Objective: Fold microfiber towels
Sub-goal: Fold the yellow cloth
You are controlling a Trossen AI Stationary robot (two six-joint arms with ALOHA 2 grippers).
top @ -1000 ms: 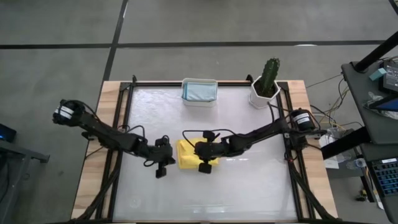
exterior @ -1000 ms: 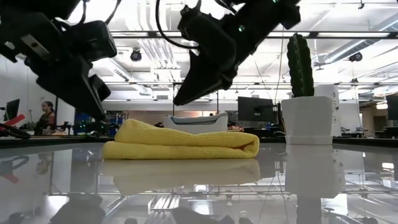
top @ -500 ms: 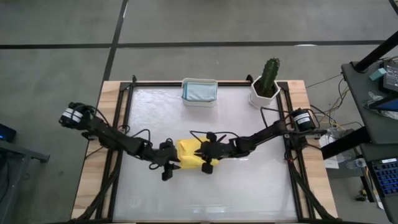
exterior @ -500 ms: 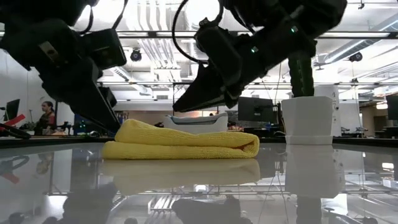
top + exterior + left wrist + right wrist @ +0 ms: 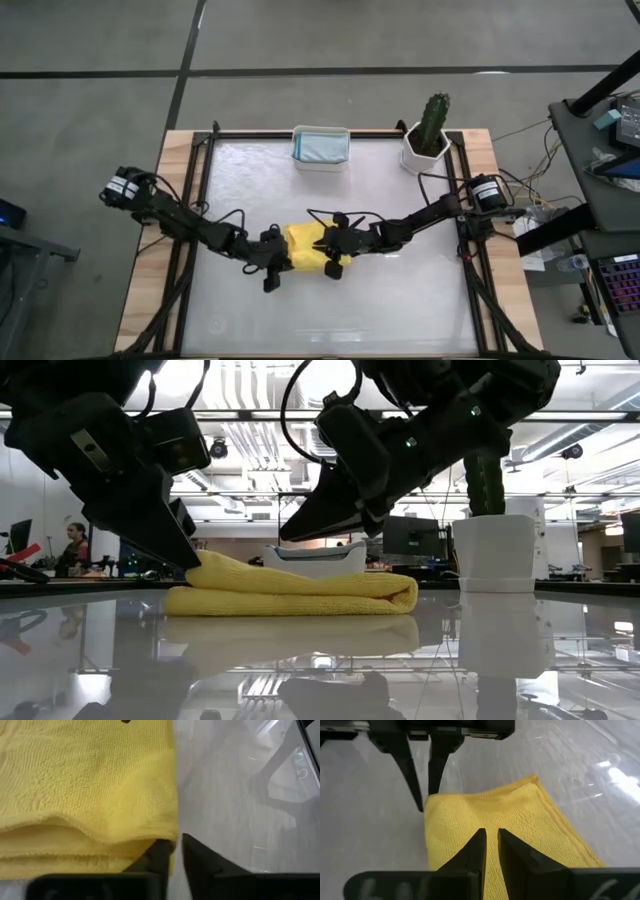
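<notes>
A folded yellow microfiber towel (image 5: 305, 245) lies flat in the middle of the table, in several layers (image 5: 290, 592). My left gripper (image 5: 280, 264) stands at the towel's near left corner, its fingers nearly together (image 5: 177, 852) with a strip of yellow between them. My right gripper (image 5: 331, 264) comes in from the right and hangs shut over the towel's near right part (image 5: 491, 837). In the low view its tips (image 5: 285, 537) stand a little above the cloth. My left gripper straddles the towel's near left corner (image 5: 172, 840) with its two fingers, one finger (image 5: 157, 857) against the stacked layers and the other (image 5: 200, 865) on the table side. It slants down from the table's left. How many layers it has, I cannot tell. The towel lies flat on the table.
A white tub (image 5: 321, 160) holding a pale blue-grey cloth (image 5: 321, 145) stands at the far edge. A cactus in a white pot (image 5: 428, 135) is at the far right. Black frame rails (image 5: 200, 200) run along both sides. A person (image 5: 75, 545) sits far off in the room.
My left gripper has gone down and toward the table's right, from beside the towel to its near left corner. My right gripper has sunk lower over the towel and tipped. The towel has stayed in place.
</notes>
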